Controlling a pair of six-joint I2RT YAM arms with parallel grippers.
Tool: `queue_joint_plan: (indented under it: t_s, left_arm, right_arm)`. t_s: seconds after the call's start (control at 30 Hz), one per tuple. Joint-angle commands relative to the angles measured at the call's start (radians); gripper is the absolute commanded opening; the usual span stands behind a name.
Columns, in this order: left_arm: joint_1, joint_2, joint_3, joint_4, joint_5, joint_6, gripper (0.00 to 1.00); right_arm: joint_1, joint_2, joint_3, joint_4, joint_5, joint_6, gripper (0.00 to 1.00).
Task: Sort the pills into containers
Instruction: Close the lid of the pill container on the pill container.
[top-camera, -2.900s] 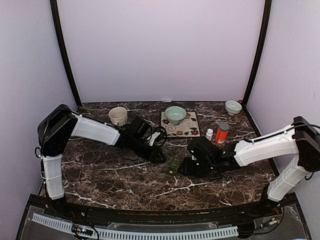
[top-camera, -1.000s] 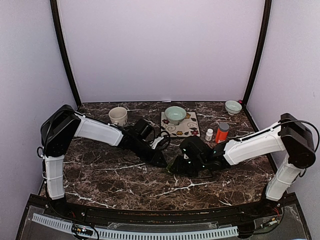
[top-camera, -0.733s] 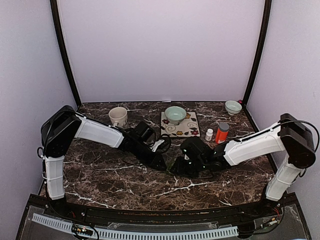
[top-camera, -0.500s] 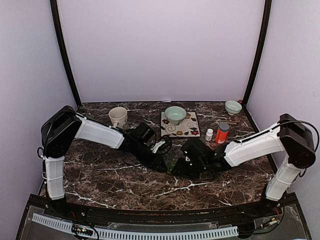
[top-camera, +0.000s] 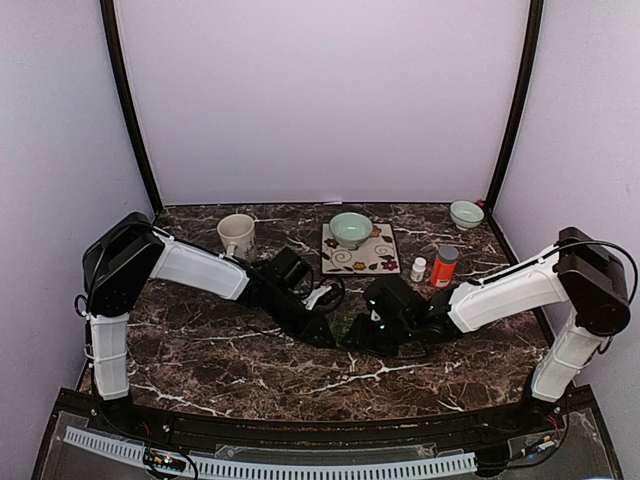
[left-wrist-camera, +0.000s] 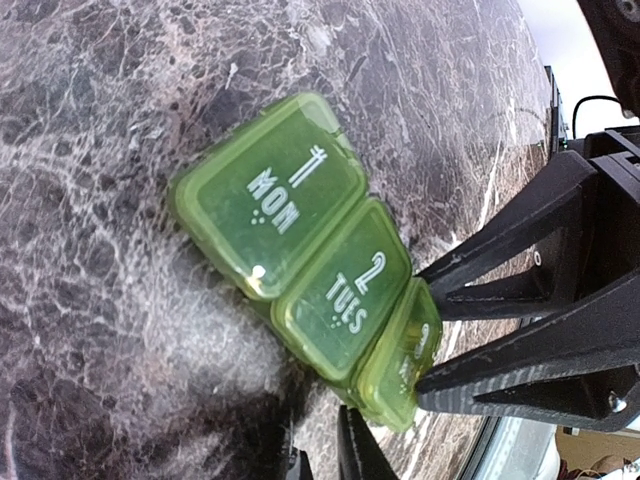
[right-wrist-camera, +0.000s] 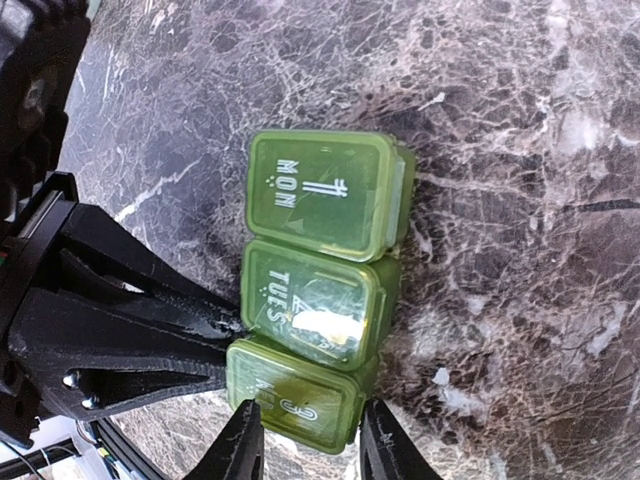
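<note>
One pill box (right-wrist-camera: 318, 295), right jaws gripping end 3, MON outward, left jaws closed

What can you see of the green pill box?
The pill box is a translucent green plastic strip of three joined square compartments, lids marked 1 MON, 2 TUES and 3, all apparently shut. It lies flat on the dark marble table. The right gripper clamps the 3 end; the left gripper seems to touch its side there.
</note>
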Motion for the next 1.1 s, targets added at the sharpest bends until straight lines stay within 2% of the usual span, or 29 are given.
queue_joint_plan:
  t_s: [0.0, 0.17, 0.43, 1.07]
  left_arm:
    - [-0.008, -0.020, -0.020, 0.008, 0.013, -0.002, 0.15]
    - [-0.008, -0.020, -0.020, 0.010, 0.012, 0.000, 0.15]
    - [-0.008, -0.020, -0.018, 0.012, 0.011, 0.001, 0.15]
    - [-0.008, -0.012, -0.002, -0.001, 0.008, 0.009, 0.15]
  right_arm:
    - [-0.008, 0.025, 0.002, 0.035, -0.020, 0.010, 0.34]
    - [-0.008, 0.045, 0.013, 0.030, -0.029, 0.010, 0.41]
    - [-0.015, 0.057, 0.021, 0.024, -0.031, 0.009, 0.43]
    - [-0.043, 0.104, -0.007, 0.044, -0.089, 0.025, 0.37]
